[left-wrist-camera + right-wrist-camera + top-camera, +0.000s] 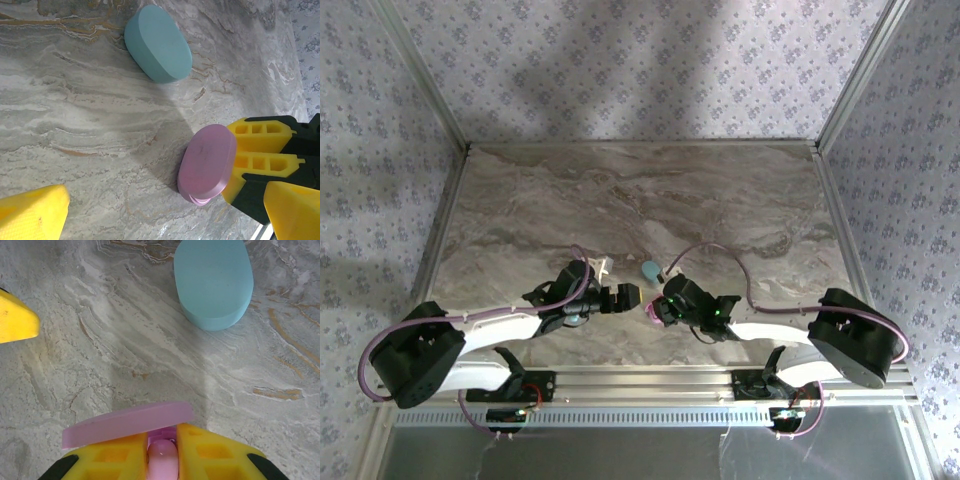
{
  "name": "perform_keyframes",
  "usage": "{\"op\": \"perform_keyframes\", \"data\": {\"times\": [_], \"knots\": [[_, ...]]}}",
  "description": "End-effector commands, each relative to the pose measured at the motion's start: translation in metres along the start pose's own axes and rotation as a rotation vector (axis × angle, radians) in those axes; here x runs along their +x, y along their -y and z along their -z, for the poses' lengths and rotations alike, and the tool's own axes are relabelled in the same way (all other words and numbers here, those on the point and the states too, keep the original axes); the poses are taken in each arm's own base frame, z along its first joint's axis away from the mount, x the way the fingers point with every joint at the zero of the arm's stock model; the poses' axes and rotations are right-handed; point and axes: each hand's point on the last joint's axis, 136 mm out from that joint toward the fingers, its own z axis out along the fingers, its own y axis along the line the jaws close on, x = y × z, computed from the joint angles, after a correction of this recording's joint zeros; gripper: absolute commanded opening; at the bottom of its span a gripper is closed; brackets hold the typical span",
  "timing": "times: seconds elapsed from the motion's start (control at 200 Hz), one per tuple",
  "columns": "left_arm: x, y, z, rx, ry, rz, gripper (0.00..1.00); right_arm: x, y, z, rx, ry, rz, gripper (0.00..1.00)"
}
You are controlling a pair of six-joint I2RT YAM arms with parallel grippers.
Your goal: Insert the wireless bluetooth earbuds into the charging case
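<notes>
A glossy pale pink earbud (162, 462) is pinched between the yellow fingers of my right gripper (164, 439), which is shut on it. Just ahead of it the pink charging case (207, 162) rests on the table, its lid (127, 422) raised and the cavity partly visible beneath. The right gripper's fingers (260, 150) are at the open side of the case. A closed blue oval case (157, 44) (214, 282) lies farther out. My left gripper (626, 296) hangs open, left of the pink case, holding nothing. The other earbuds are hidden.
The marble tabletop (720, 200) is walled by patterned panels at the back and on both sides. A small white scrap (604, 268) lies left of the blue case (650, 269). An aluminium rail (640, 380) runs along the near edge.
</notes>
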Motion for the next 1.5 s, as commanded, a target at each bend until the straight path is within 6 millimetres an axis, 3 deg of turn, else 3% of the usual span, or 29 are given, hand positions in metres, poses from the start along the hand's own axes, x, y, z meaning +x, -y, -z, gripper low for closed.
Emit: {"op": "perform_keyframes", "data": {"times": [0.0, 0.17, 0.91, 1.159, 1.299, 1.494], "knots": [[0.002, 0.002, -0.001, -0.001, -0.002, -0.005, 1.0, 0.014, 0.008, -0.003, 0.028, -0.037, 0.004, 0.24], [0.001, 0.001, -0.001, -0.002, -0.001, -0.003, 1.0, 0.016, 0.008, -0.001, 0.033, -0.042, 0.0, 0.31], [-0.002, 0.007, 0.004, 0.005, 0.023, -0.008, 1.0, -0.003, 0.011, 0.037, 0.045, 0.021, -0.057, 0.34], [-0.01, 0.016, 0.025, -0.007, 0.09, -0.054, 1.0, -0.011, 0.017, 0.058, -0.002, 0.011, -0.189, 0.35], [-0.014, 0.009, 0.042, -0.057, 0.137, -0.077, 1.0, -0.018, 0.022, 0.076, -0.016, 0.012, -0.268, 0.37], [-0.024, 0.008, 0.061, -0.082, 0.206, -0.065, 1.0, -0.014, 0.035, 0.078, -0.035, -0.015, -0.397, 0.38]]}}
